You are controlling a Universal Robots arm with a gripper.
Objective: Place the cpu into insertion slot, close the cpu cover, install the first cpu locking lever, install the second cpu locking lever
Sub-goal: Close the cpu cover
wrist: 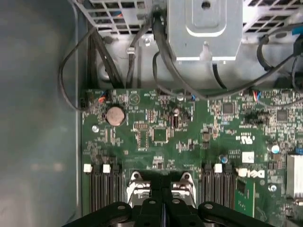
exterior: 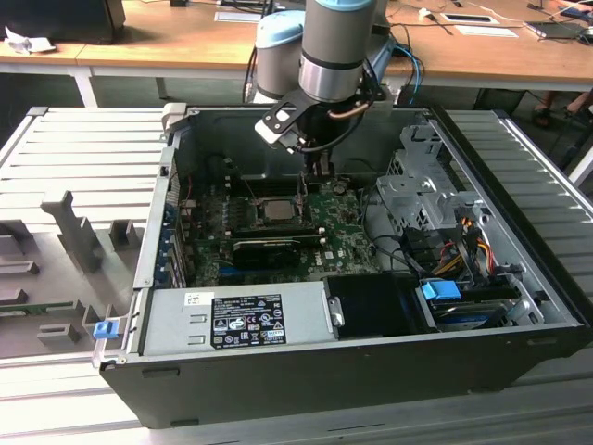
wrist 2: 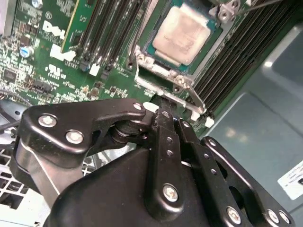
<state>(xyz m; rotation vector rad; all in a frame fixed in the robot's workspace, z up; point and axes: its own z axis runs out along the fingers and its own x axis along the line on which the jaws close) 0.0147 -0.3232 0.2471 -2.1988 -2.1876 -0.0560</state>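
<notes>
- The chip lay seated in the socket, far inside the case.
- The end effector, clenched, touched the cover; both levers seemingly remained unlatched.

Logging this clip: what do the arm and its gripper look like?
The arm is a silver-grey cylinder with light blue joint caps and a black band at the wrist. A thin cable loops just under it. The gripper is matt black, built of flat linkage plates pinned with silver screws, and it tapers to two narrow black fingers.
</notes>
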